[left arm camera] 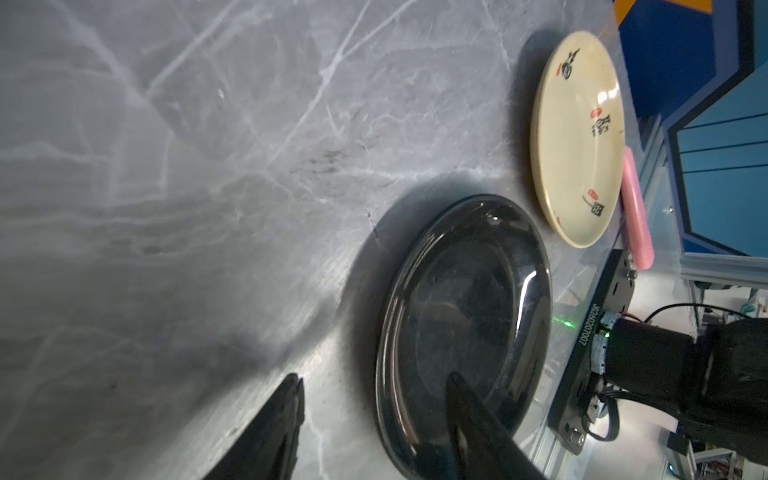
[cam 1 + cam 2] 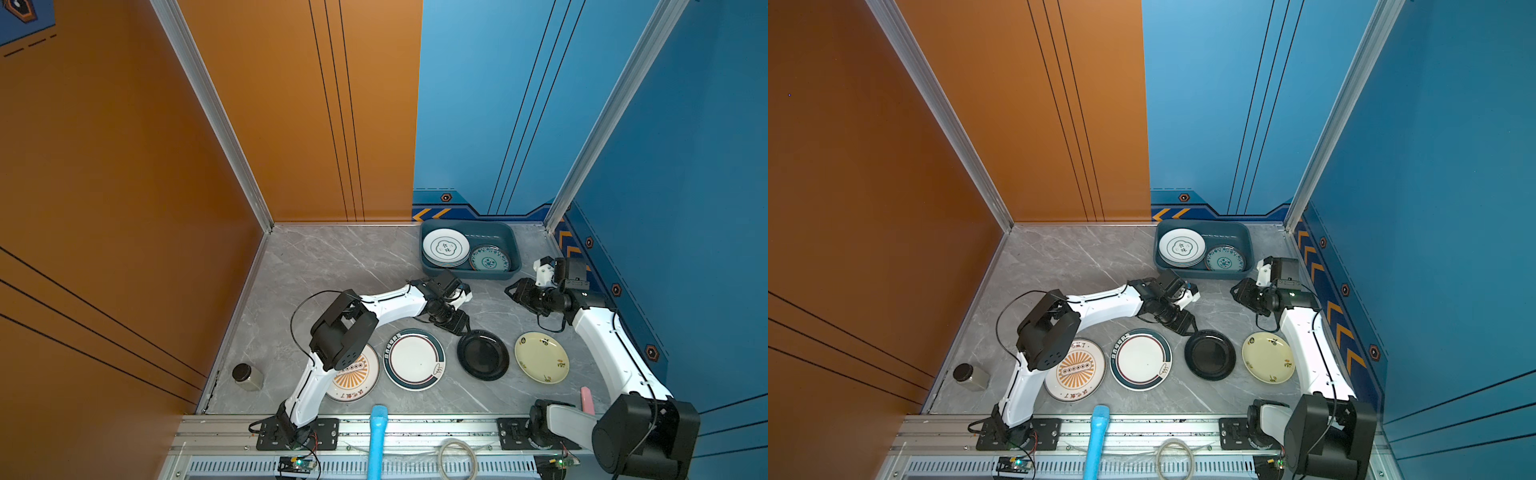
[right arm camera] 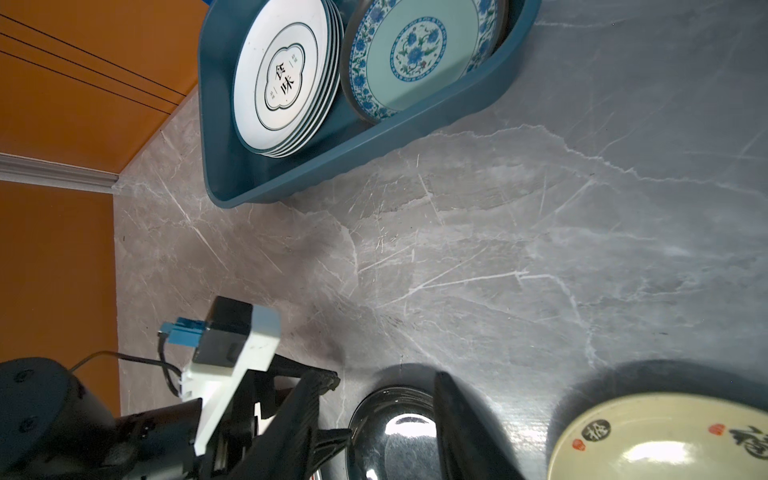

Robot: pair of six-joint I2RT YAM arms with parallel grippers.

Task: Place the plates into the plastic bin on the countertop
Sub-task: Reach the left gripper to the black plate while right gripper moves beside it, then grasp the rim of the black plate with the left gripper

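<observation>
Blue handle, near edge: ignore. Black plate: flat on countertop, near centre-right. Left gripper: fingers spread astride its far-left rim; I'd seat deeper, pinch firmly, lift level toward plastic bin, at back, right of centre. Right gripper: fingers apart, empty.

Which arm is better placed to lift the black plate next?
Left. The left end effector straddles the rim of the black plate, jaws open; the right end effector hovers apart, nearer the bin.
</observation>
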